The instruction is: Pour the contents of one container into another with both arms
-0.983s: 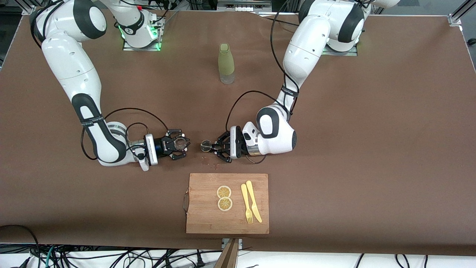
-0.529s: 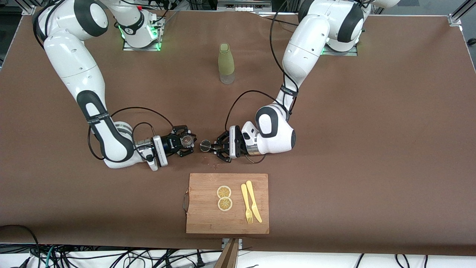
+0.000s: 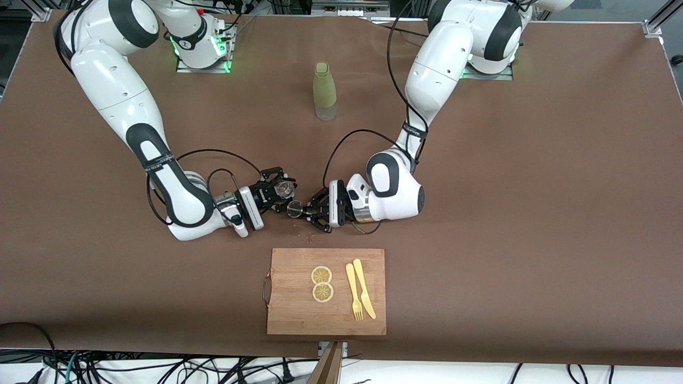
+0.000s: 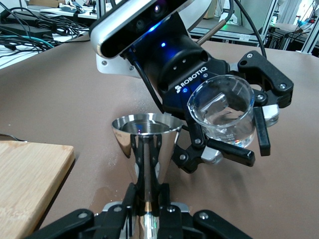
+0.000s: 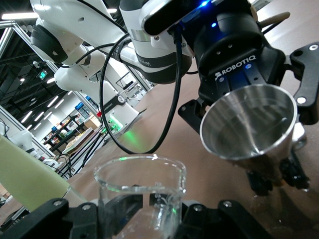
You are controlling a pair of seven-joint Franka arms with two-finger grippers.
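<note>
Left gripper clamped, level; right gripper clamped, tilted, almost touching it.

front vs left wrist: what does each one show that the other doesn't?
Front view only: the green bottle standing between the arms' bases, plus two lemon slices, a yellow fork and a knife on the cutting board.

Left wrist view only: clear liquid inside the tilted glass beaker, and the metal cup's shiny cone shape.

Both: the right gripper shut on the glass beaker, the left gripper shut on the metal cup, the two vessels close together, and a part of the cutting board.
</note>
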